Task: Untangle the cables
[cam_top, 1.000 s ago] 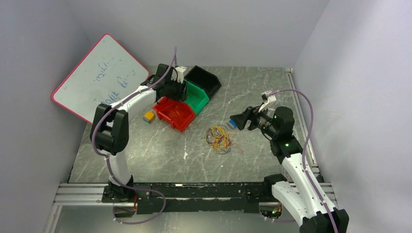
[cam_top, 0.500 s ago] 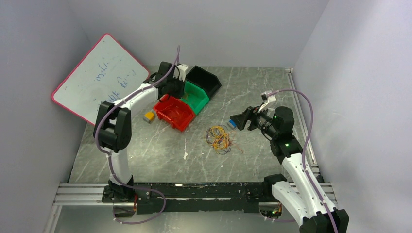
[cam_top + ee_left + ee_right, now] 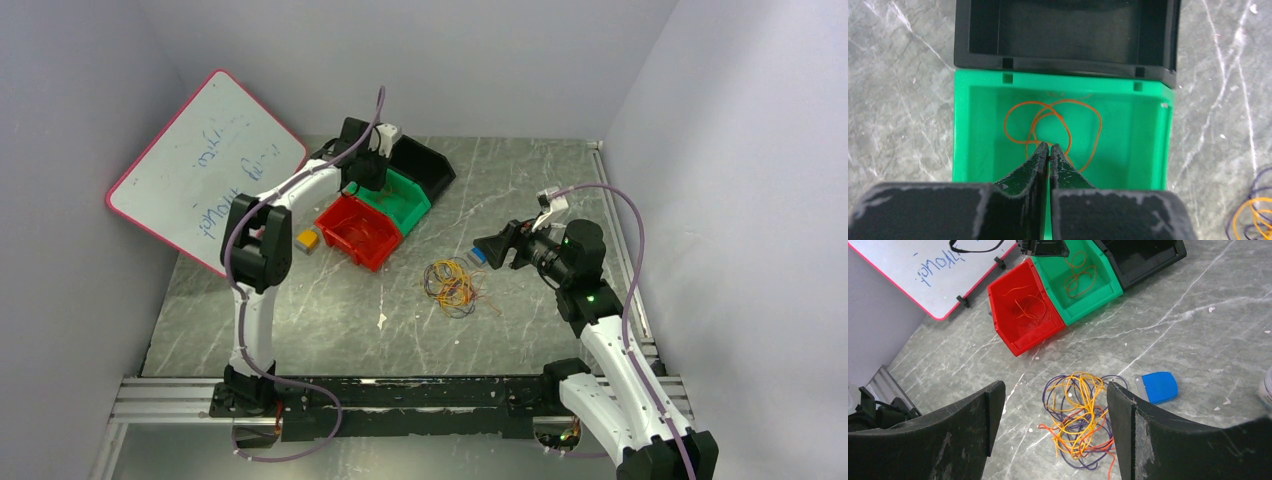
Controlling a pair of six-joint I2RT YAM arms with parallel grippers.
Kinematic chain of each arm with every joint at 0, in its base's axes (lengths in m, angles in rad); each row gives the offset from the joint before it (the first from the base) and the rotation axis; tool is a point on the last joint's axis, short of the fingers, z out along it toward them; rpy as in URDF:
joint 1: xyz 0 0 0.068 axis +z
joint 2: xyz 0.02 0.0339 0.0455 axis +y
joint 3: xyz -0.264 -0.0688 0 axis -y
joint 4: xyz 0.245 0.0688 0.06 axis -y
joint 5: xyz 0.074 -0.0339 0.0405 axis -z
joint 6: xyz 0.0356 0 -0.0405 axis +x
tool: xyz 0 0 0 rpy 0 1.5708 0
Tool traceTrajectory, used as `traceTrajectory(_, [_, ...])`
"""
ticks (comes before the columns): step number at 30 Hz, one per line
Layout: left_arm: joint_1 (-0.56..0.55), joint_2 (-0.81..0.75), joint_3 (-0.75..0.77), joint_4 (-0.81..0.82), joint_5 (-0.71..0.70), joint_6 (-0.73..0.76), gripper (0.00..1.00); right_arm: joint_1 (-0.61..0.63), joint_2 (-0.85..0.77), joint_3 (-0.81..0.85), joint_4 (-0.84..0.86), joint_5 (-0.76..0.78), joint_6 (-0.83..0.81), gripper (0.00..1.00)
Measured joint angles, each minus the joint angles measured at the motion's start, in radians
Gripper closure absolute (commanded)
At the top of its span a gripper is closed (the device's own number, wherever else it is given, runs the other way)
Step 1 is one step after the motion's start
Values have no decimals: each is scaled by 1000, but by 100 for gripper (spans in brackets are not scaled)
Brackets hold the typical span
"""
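Below the right gripper (image 3: 1055, 390), jaws wide and empty, lay the tangled cables (image 3: 1080, 415), probably next for sorting.
Just past the left gripper (image 3: 1049, 149), pinched closed on nothing, an orange cable (image 3: 1050, 131) sat in the green bin (image 3: 965, 130), apparently sorted by colour.

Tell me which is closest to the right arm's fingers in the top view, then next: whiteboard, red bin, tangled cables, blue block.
1. Blue block, right beside them.
2. Tangled cables, mid-table.
3. Red bin, left of centre.
4. Whiteboard, far left.
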Motion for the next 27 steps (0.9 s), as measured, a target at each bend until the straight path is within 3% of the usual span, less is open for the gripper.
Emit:
traceTrajectory(13, [-7,174,111,-82,-39,30,91,0,0,0,-14,2,-9,22])
traceTrajectory(15, [-8,176,111,-86,-40,30,84,0,0,0,-14,2,-12,22])
traceTrajectory(21, [-13,169,112,-90,-40,29,49,0,0,0,-14,2,-13,21])
traceTrajectory(27, [-19,77,112,-94,-40,21,33,0,4,0,-27,29,-11,17])
